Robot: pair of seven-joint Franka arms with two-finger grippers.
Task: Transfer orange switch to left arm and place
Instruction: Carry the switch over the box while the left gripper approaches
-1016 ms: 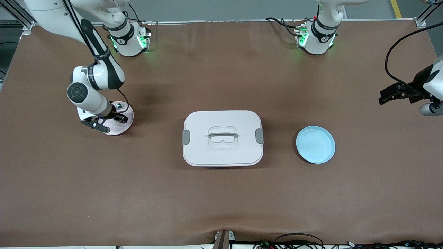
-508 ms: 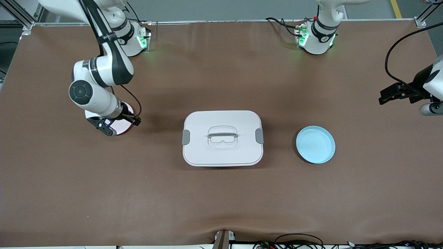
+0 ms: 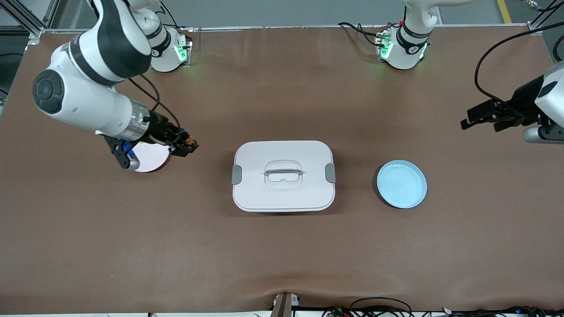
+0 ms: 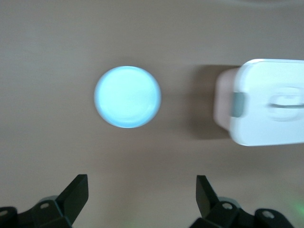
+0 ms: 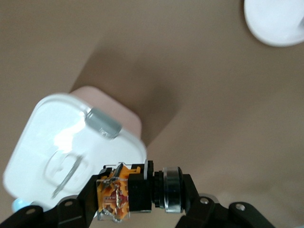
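While the orange switch [image 3: 189, 143] is carried clamped in the right gripper [image 3: 187, 145], seen from the front it hangs over the bare surface [image 3: 282, 264] between the pink plate [image 3: 150, 158] and the box [image 3: 283, 175]. A path that clears the box should be kept, probably by lifting above its lid. The left gripper [image 3: 473, 119] is held over the surface at its own arm's end, near the blue plate [image 3: 401, 183].

From the left wrist, those jaws are seen spread wide and empty, ready for a handover.

From the right wrist, the switch [image 5: 130, 192] is shown gripped end to end; that pinch should be kept firm and the middle left free for the other jaws.
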